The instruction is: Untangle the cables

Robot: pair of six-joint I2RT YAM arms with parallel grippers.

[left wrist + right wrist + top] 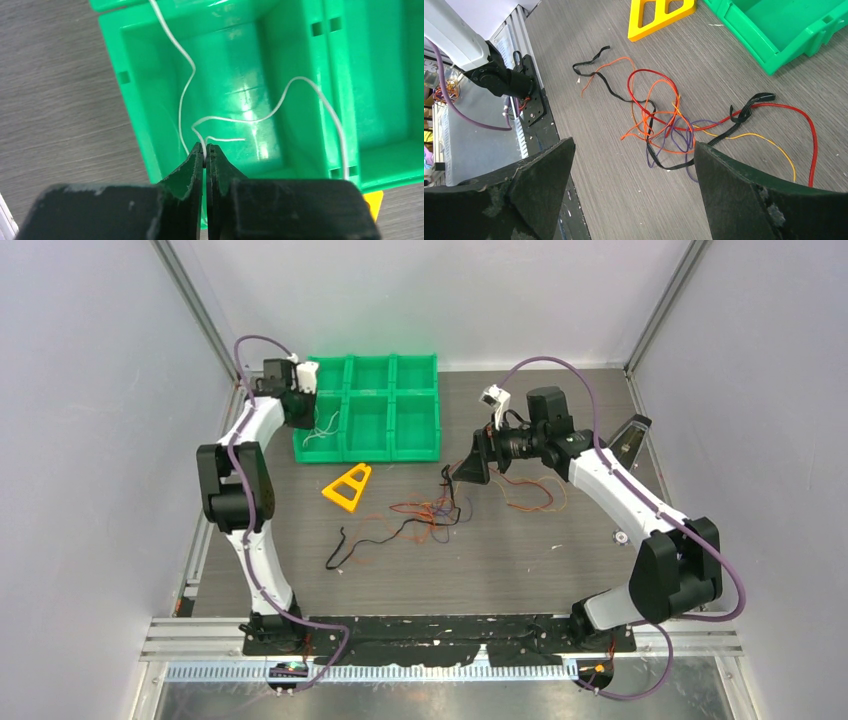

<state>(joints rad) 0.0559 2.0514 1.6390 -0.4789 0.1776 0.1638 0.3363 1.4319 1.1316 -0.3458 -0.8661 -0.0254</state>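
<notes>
Over the green bin [125, 75], left hand [205, 148] pinches white wire [230, 119] (right hand [633, 145] spread above tangle [664, 125]); thin wire could slip free.

Top view: surface [540, 560] bare at lower centre & lower right, room to pass. Centre blocked by cable tangle [428, 516], w/ yellow triangle frame [348, 487] just left of it. Upper centre walled off by green divided bin [400, 454]; only a narrow strip btwn bin & tangle.

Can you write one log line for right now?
left jaws: shut on thin white wire over green plastic bin | right jaws: open above tangled coloured wires
</notes>
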